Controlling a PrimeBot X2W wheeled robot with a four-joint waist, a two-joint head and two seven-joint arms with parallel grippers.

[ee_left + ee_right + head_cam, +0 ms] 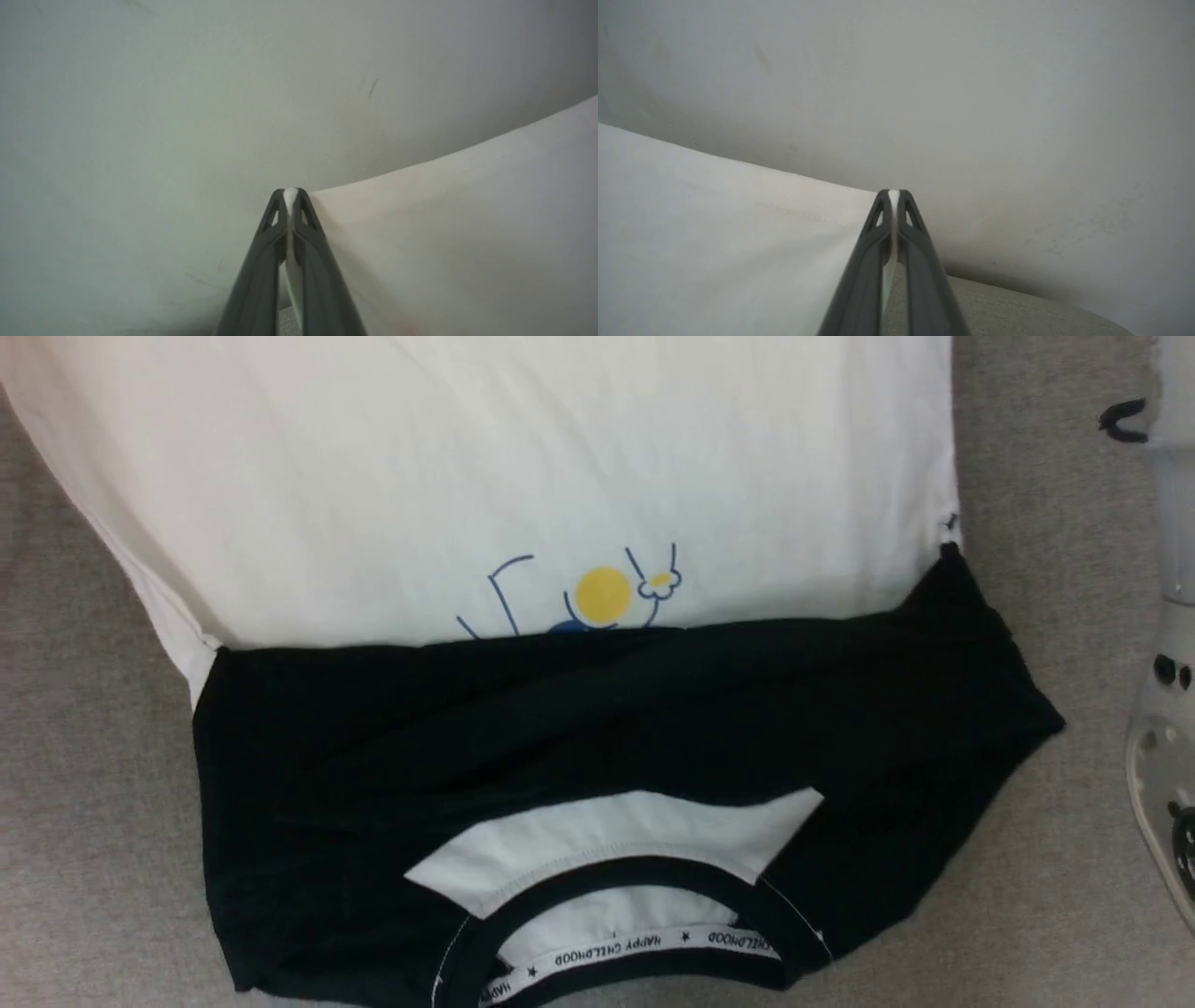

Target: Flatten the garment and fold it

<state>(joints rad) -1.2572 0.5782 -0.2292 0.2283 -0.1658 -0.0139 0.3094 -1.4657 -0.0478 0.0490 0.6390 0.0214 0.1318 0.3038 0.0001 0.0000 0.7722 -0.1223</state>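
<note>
Pinching white cloth, both of them: left gripper (pixel 290 198) and right gripper (pixel 893 198) each clamped on an edge of the garment (pixel 560 467), spread on the grey surface (pixel 75 803). Black sleeves (pixel 579 709) are already folded in just beyond the collar (pixel 644 882); the white body further from the collar is yet to be folded, I reckon

1. I see the garment (pixel 560 457) with a white body, black sleeves (pixel 560 709) and a black collar (pixel 635 877).
2. Its neck tape (pixel 644 945) is white with black lettering and small stars.
3. The chest graphic (pixel 602 595) has a yellow disc and blue lines.
4. The surface (pixel 1055 859) is plain mottled grey.
5. The left claw (pixel 290 193) and right claw (pixel 893 195) are dark grey.
</note>
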